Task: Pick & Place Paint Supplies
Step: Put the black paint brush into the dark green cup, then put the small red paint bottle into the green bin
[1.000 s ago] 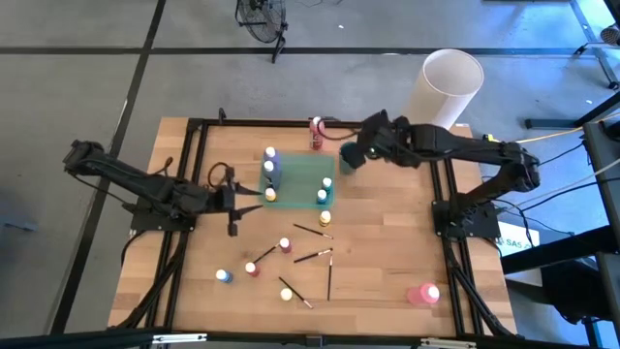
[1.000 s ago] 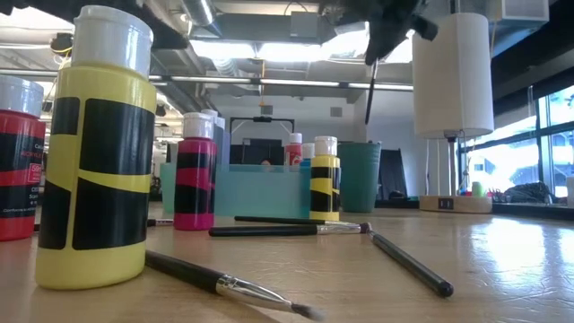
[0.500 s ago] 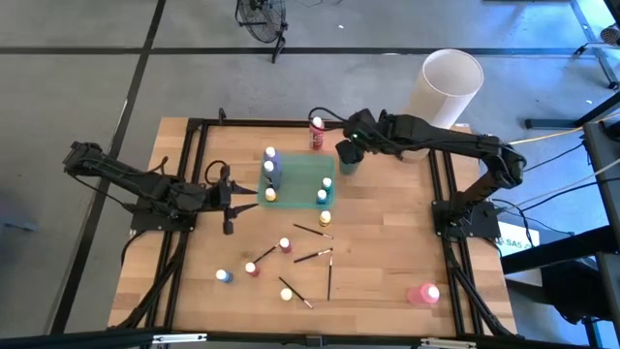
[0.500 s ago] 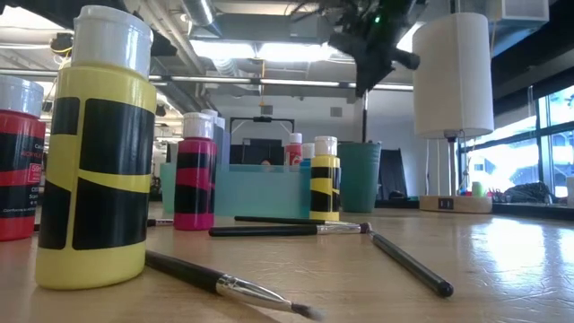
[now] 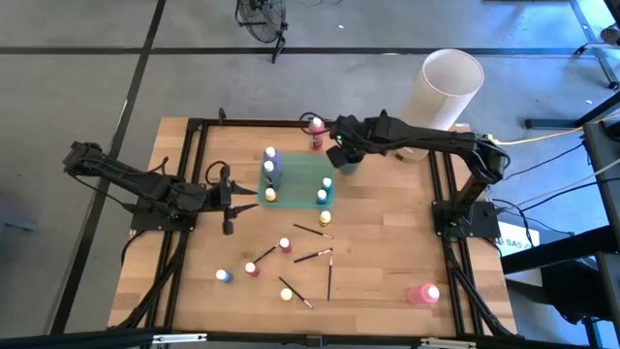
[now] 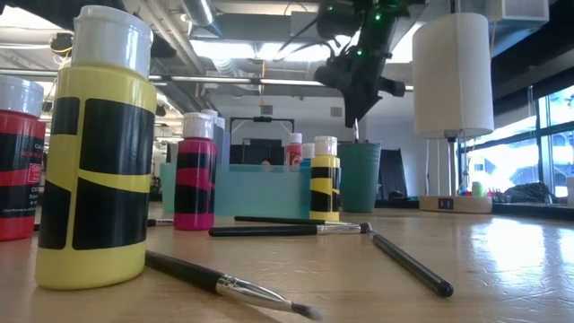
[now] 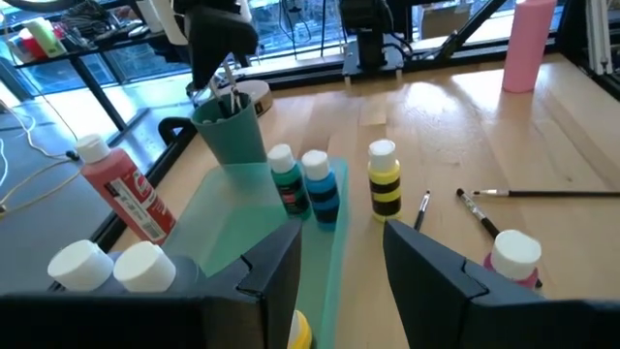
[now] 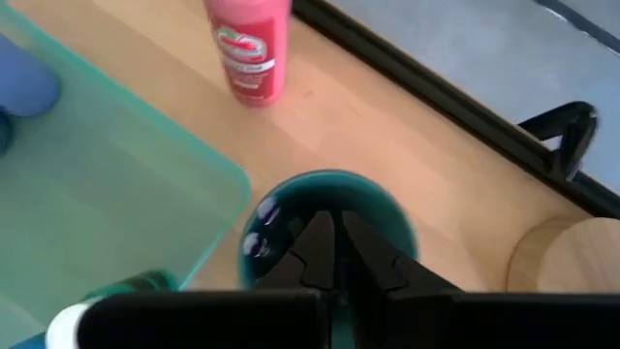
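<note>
My right gripper [image 6: 357,100] hangs over the teal cup [image 6: 359,175] at the far side of the table, shut on a thin dark brush [image 6: 356,128]. The right wrist view looks straight down into the cup [image 8: 325,228], with the shut fingers over it. My left gripper [image 7: 339,257] stands open with nothing between its fingers, at the left end of the teal tray [image 5: 295,182]. Several white-capped paint bottles stand in the tray. A red bottle [image 5: 317,131] stands behind it. More bottles [image 5: 251,269] and brushes [image 5: 312,256] lie loose on the near half of the table. My right gripper pinches the brush's upper end between its two fingers, which slant down from above. The brush [image 7: 226,92] hangs upright below them. Its lower end is inside the cup's mouth [image 7: 231,107]. The fingers hide the exact place of contact.
A big white cylinder [image 5: 448,85] stands at the far right corner. A tall pink bottle [image 5: 423,294] stands near the front right. A yellow bottle [image 5: 325,217] stands just in front of the tray. Bare wood lies to the right of the tray.
My right gripper has gone toward the table's left and down, staying shut on the brush. The brush, which hung well above and beside the cup, now stands over it with its lower end in the cup's mouth.
</note>
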